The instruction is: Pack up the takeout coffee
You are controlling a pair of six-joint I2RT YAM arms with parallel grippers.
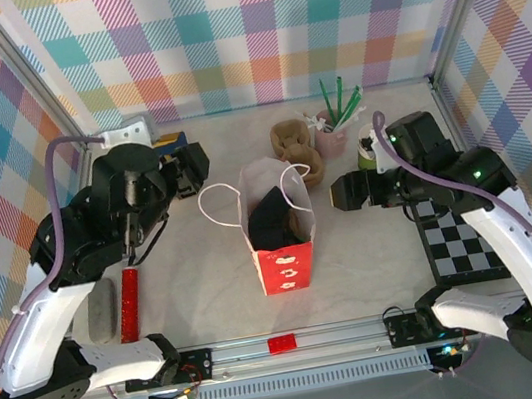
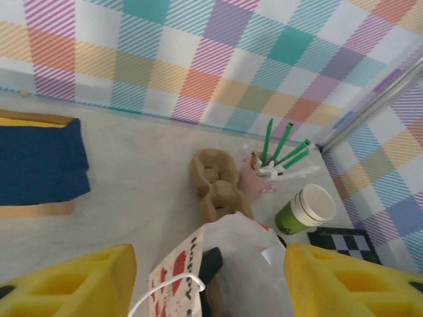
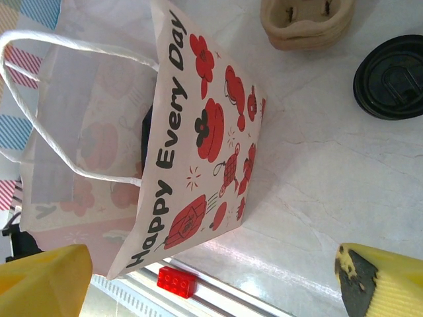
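White paper bag (image 1: 284, 262) printed with red flowers stands upright on the tabletop (image 1: 196, 271) in the overhead view, between the two arms. The left jaws sit off its far-left corner, beside the looped handle. The right jaws sit just off its right side. Beyond both lie a brown cardboard carrier (image 1: 297, 149) and a pink cup of green straws (image 1: 332, 133). A dark shape (image 1: 271, 221) fills the bag's mouth, and I cannot tell what it is.

Left wrist view: two yellow fingers (image 2: 66, 284) stand well apart, so the left jaws are open and hold nothing. The bag's rim lies between and just ahead of them, cut off by the bottom edge. Farther ahead stands a stack of open green cups with white rims (image 2: 305, 210).

Right wrist view: the right jaws gape wide and empty. The bag's printed side is ahead, toward the left finger. A loose round black lid lies flat on the tabletop ahead of the right finger. Its edge is cut off.

The step in hand looks like the reach for the bag's handles. Next, the right jaws need to centre on the bag's right handle, and the left jaws on the left one.
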